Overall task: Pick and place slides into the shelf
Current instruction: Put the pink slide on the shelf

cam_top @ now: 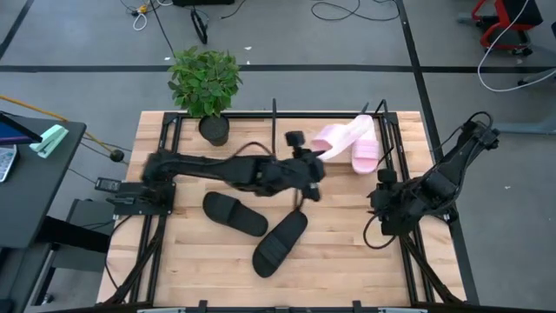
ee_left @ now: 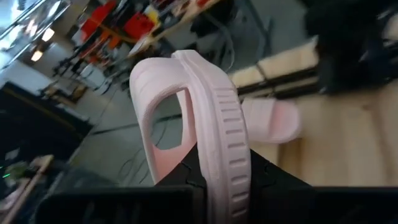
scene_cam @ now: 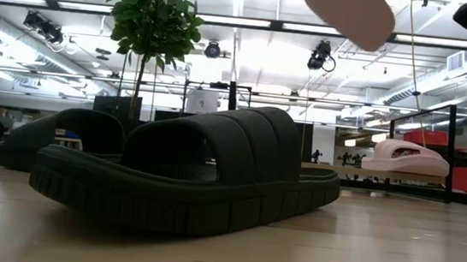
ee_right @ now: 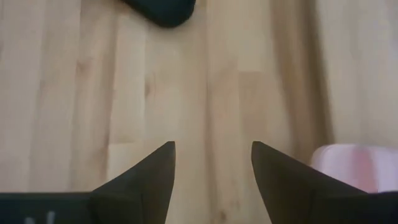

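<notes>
While the left gripper (cam_top: 314, 165) pinches a pale pink slide (ee_left: 205, 130) by its sole edge and holds it in the air above the table (cam_top: 347, 243), we judge the carry to the shelf (cam_top: 382, 117) to be the step in hand. From above, the lifted slide (cam_top: 334, 137) hangs near the back of the table, just beside the second pink slide (cam_top: 365, 155), which already lies at the shelf toward the back right. In the left wrist view the held slide stands on edge between the fingers, its long axis running away from the gripper toward the shelf, strap opening facing sideways; we cannot tell toe from heel.

Next, we think, the slide must be turned sole-down and set beside its pink partner without knocking it.

Our right gripper (ee_right: 211, 168) moves over bare wood at the right side of the table, fingers spread and holding nothing.

Two black slides remain on the table: one (cam_top: 234, 213) lies with its long axis slanting left to right, the other (cam_top: 280, 243) slants toward the front left, well apart from the shelf.
</notes>
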